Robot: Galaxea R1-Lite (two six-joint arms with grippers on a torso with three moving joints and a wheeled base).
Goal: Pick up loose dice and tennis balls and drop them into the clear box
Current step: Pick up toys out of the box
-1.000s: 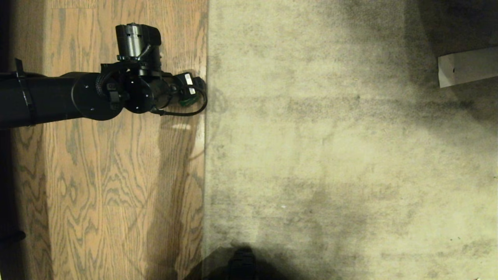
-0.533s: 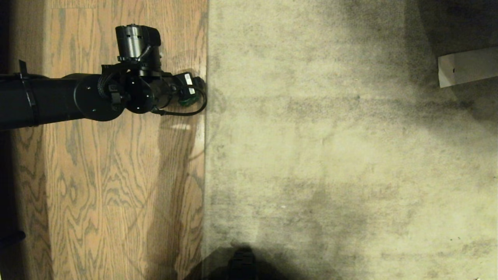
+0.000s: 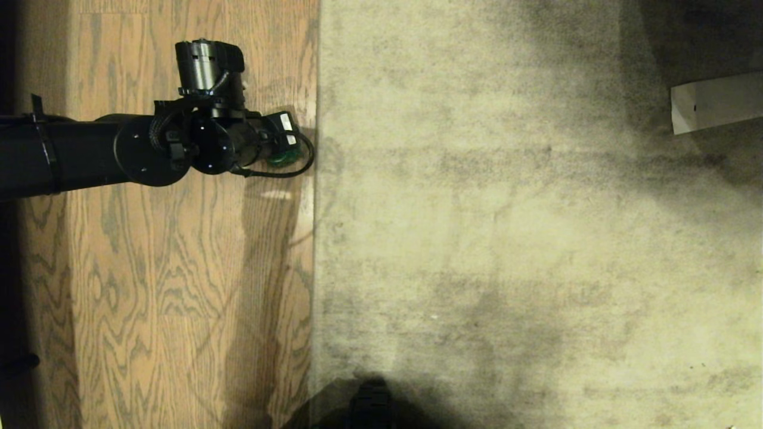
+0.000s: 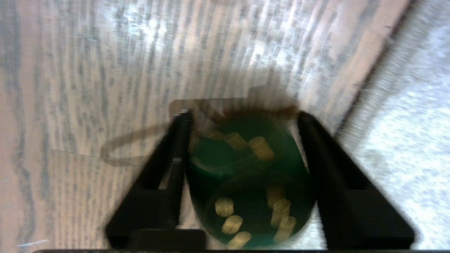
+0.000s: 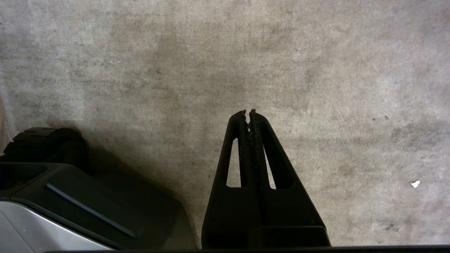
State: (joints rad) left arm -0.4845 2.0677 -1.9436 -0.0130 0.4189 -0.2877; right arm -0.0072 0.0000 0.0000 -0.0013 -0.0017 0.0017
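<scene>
One green die (image 4: 246, 182) sits between our left gripper (image 4: 242, 119) fingers, clamped on it, on the wood floor (image 3: 179, 286) at ten o'clock. Our right gripper (image 5: 248, 114) hangs pressed together over carpet (image 5: 316, 70).

Only one of the task's things shows up: a green die (image 4: 246, 182) with tan round pips, sitting on the wood floor right next to the edge of the carpet. It's tilted corner-ish toward the wrist camera, so you see bits of three faces (the picture is blurred, so pip counts are iffy). From the head view just a sliver of green (image 3: 277, 158) peeks out.
</scene>
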